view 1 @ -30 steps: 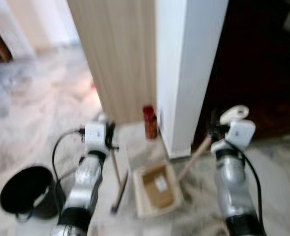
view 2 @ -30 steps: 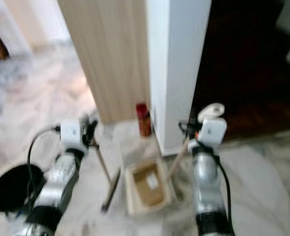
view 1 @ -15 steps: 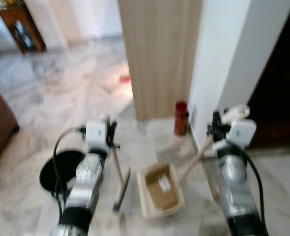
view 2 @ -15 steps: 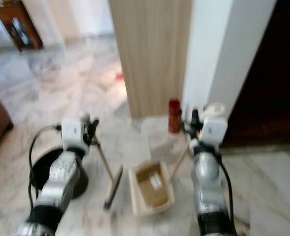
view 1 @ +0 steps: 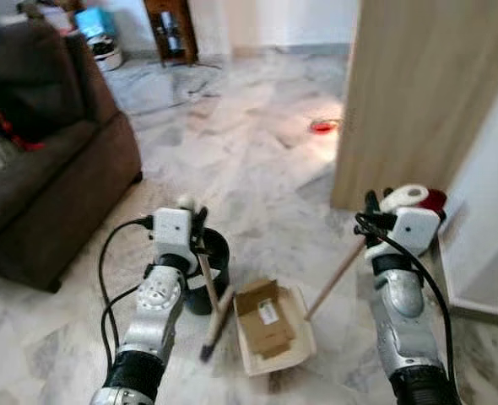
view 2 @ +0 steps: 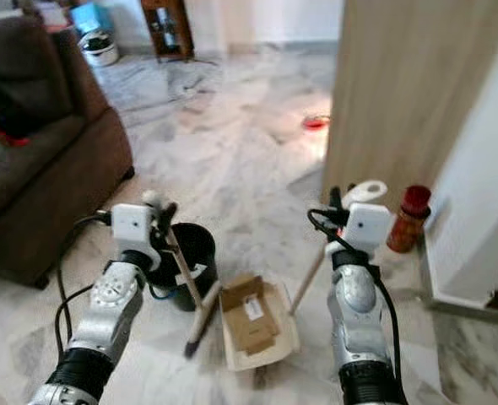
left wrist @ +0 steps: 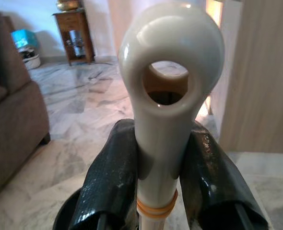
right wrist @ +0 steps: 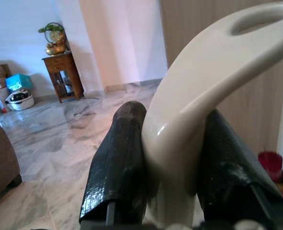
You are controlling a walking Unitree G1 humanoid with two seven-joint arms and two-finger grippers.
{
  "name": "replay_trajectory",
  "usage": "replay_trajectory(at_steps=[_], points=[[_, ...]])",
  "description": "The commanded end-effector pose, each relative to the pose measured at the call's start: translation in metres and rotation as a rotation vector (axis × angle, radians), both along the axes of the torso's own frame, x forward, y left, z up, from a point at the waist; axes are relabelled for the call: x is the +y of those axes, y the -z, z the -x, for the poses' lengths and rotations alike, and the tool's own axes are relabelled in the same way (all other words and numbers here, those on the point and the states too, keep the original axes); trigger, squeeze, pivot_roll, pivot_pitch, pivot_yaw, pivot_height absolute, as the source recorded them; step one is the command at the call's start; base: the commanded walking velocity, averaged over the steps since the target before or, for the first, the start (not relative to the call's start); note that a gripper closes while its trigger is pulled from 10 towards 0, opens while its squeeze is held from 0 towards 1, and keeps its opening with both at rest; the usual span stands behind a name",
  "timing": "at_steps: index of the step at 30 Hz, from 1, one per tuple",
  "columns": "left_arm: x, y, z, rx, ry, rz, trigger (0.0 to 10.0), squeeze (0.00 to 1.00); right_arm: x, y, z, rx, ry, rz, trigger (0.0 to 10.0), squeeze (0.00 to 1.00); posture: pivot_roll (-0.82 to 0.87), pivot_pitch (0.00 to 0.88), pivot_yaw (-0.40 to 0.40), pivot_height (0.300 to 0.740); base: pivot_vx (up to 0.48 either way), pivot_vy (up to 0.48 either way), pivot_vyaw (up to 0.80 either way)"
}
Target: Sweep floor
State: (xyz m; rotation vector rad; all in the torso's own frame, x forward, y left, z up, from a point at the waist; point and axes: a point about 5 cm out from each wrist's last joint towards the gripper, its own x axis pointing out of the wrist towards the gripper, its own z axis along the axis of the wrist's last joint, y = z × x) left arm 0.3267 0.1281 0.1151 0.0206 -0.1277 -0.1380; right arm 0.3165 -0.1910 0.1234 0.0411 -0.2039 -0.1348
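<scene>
Left wrist view shows the left gripper [left wrist: 156, 191] squeezed shut on the cream top of the broom [view 1: 208, 299], which has a round hole in its end. The two black fingers [left wrist: 110, 184] press on both sides, so the stick cannot slip. The broom leans down to the marble floor [view 1: 257, 177], and its dark brush end touches the floor just beside the dustpan [view 1: 274, 329].

The right gripper [right wrist: 172, 167] is squeezed shut on the curved cream handle of the dustpan. The pan sits flat on the floor with a piece of cardboard [view 1: 264, 322] in it, ready to catch dirt.

Both silver arms reach forward and down, bent at the elbows, with the tools between them. A black bucket [view 1: 207, 270] stands behind the broom, near the brown sofa [view 1: 46, 169].
</scene>
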Motion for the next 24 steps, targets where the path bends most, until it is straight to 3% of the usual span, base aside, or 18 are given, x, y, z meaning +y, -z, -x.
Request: replay_trajectory(at_steps=[1, 24], points=[[0.0069, -0.0136, -0.0026, -0.059, -0.014, -0.005, 10.0, 0.0, 0.0077, -0.015, -0.0036, -0.073, -0.015, -0.016, 10.0, 0.0, -0.07, 0.0, 0.065, 0.74, 0.0, 0.0, 0.0], [0.0023, -0.0135, -0.0005, -0.067, 0.015, 0.001, 10.0, 0.0, 0.0014, -0.0139, -0.0041, -0.064, 0.011, -0.014, 10.0, 0.0, -0.06, 0.0, 0.06, 0.74, -0.012, 0.0, 0.0]])
